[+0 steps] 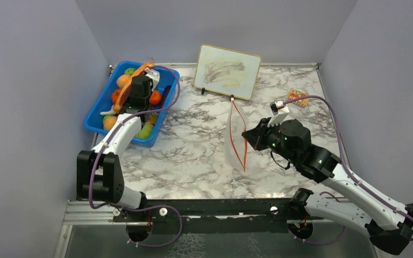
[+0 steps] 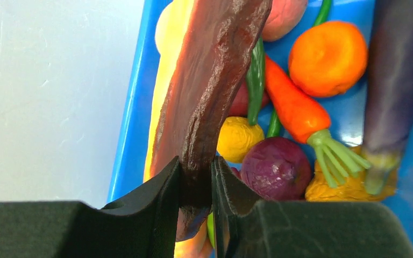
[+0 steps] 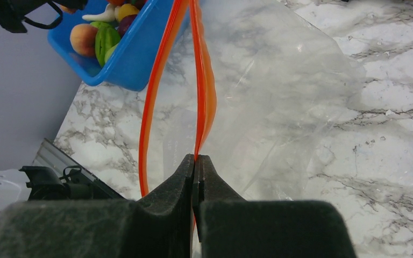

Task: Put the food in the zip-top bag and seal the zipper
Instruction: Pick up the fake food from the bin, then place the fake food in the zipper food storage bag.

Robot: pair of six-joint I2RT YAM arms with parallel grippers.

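Observation:
My left gripper [image 2: 196, 174] is shut on the reddish-brown meat slice [image 2: 209, 80] and holds it up over the blue bin [image 1: 98, 114]. The bin holds the rest of the food: an orange [image 2: 328, 58], a carrot [image 2: 296, 110], a purple onion [image 2: 276, 167], yellow pieces. In the top view the left gripper [image 1: 140, 90] sits over the bin. My right gripper [image 3: 196, 161] is shut on one side of the orange-red zipper [image 3: 200, 80] of the clear zip-top bag [image 3: 279, 97]. The other zipper side [image 3: 153, 102] hangs apart, so the mouth gapes. In the top view the bag [image 1: 236, 137] stands mid-table at the right gripper [image 1: 250, 137].
A framed picture board [image 1: 227, 71] stands at the back of the marble table [image 1: 193, 150]. A small orange packet [image 1: 298, 97] lies at the back right. Grey walls close in both sides. The blue bin [image 3: 134, 59] lies left of the bag in the right wrist view.

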